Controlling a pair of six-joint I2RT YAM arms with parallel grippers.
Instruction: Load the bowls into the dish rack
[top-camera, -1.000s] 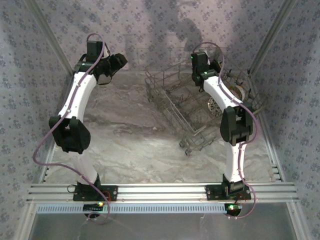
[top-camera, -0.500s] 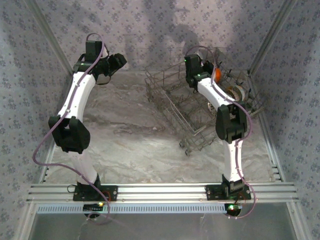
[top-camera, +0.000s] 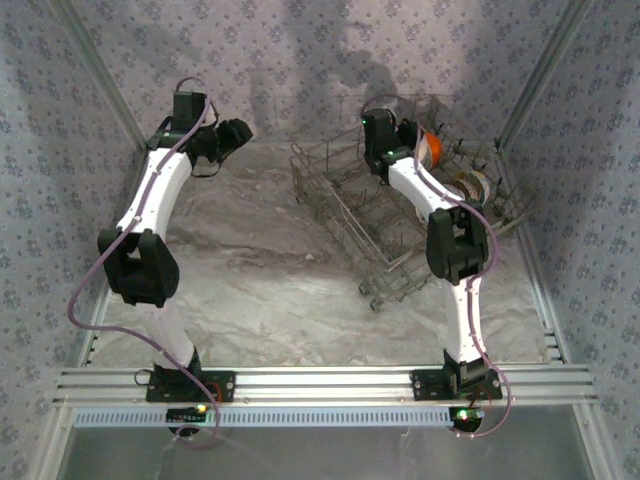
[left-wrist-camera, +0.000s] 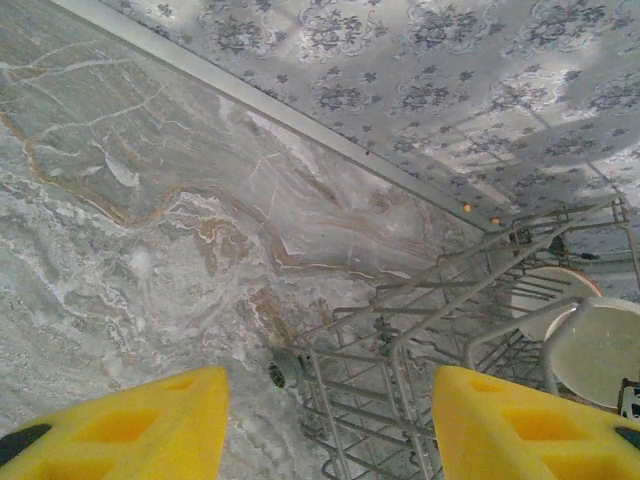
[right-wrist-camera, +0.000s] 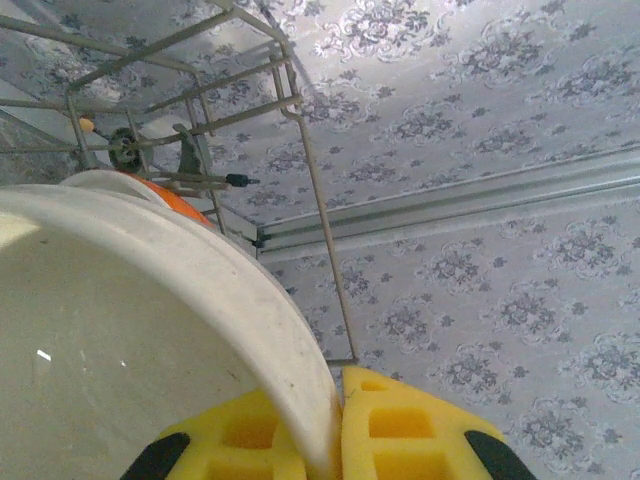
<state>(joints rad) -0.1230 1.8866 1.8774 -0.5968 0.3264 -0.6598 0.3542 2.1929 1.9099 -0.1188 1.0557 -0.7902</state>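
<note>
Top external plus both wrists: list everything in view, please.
dish rack: 1, grey wire, far right of the table
white bowl: 1, white, rim pinched in the right gripper, at the rack
orange bowl: 1, orange, in the rack's far side, just behind the white bowl
patterned bowls: at least 2, white and brownish, pattern too small to tell, in the rack's right end
table: 1, grey-white marbled
walls: lilac-grey floral pattern, around the table
frame rail: 1, aluminium, near edge
arms: 2, white with black joints, based on the rail
left gripper: yellow fingers, open, empty, far left
right gripper: yellow fingers, shut on the white bowl
</note>
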